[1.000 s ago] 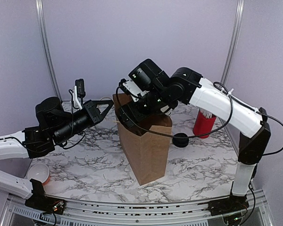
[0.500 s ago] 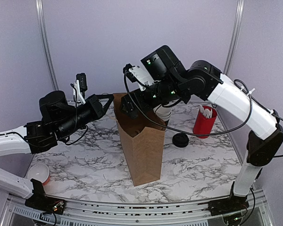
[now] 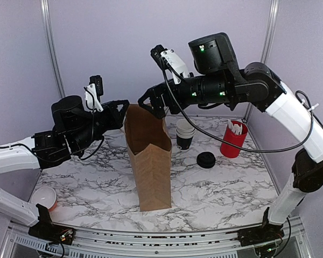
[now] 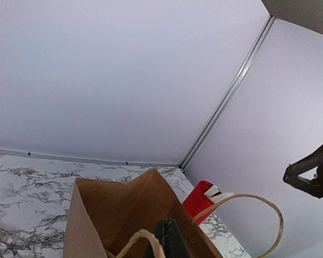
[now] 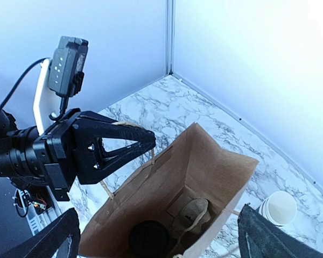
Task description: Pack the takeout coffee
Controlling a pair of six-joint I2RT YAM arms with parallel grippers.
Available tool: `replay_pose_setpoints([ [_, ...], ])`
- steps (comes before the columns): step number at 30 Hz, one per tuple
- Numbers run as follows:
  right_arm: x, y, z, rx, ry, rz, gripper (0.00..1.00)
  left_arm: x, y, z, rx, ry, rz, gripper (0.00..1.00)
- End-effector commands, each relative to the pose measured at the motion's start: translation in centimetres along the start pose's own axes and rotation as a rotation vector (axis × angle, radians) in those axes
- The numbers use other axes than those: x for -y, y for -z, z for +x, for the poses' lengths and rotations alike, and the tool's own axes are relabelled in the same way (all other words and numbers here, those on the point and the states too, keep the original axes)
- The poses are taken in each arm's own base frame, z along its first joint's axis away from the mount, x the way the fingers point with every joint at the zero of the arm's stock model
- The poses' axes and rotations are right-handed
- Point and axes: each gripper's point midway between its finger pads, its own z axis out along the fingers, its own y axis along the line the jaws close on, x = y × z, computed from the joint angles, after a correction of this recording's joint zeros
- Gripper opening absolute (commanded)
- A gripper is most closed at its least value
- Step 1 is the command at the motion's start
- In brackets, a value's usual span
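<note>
A tall brown paper bag [image 3: 151, 161] stands open at the table's middle. In the right wrist view the takeout coffee [image 5: 149, 239], a small cup with a round black lid, sits upright on the bag's floor beside a loose handle loop. My left gripper [image 3: 124, 109] is shut above the bag's left rim with the handle looped over it, its black fingers [image 4: 169, 239] pressed together there. My right gripper [image 3: 152, 105] hangs open just above the bag's mouth. Its two fingers [image 5: 48, 239] stand wide apart with nothing between them.
Behind the bag to the right stand a stack of white-rimmed nested cups [image 3: 184, 134], a loose black lid [image 3: 206, 159] and a red cup with white sticks [image 3: 232, 140]. A white bowl [image 3: 43, 198] sits at the near left corner. Walls close in at the back and sides.
My right gripper has risen out of the bag and moved almost straight up, still open. The left gripper has lifted slightly with the handle, and the bag now stands straighter.
</note>
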Motion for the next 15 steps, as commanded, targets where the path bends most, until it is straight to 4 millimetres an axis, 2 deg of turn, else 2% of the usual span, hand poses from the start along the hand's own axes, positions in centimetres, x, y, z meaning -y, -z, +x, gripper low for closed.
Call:
replay_pose_setpoints([
  [1, 1.0, 3.3, -3.0, 0.132, -0.002, 0.040, 0.99, 0.4, -0.6, -1.4, 0.029, -0.053, -0.028, 0.00],
  [9, 2.6, 3.9, -1.8, 0.132, -0.024, 0.115, 1.00, 1.1, -0.1, -1.0, -0.016, -0.007, 0.022, 0.01],
  [15, 2.9, 3.6, -1.0, 0.125, -0.029, 0.132, 1.00, 0.3, 0.7, -0.9, -0.044, 0.016, -0.010, 0.25],
])
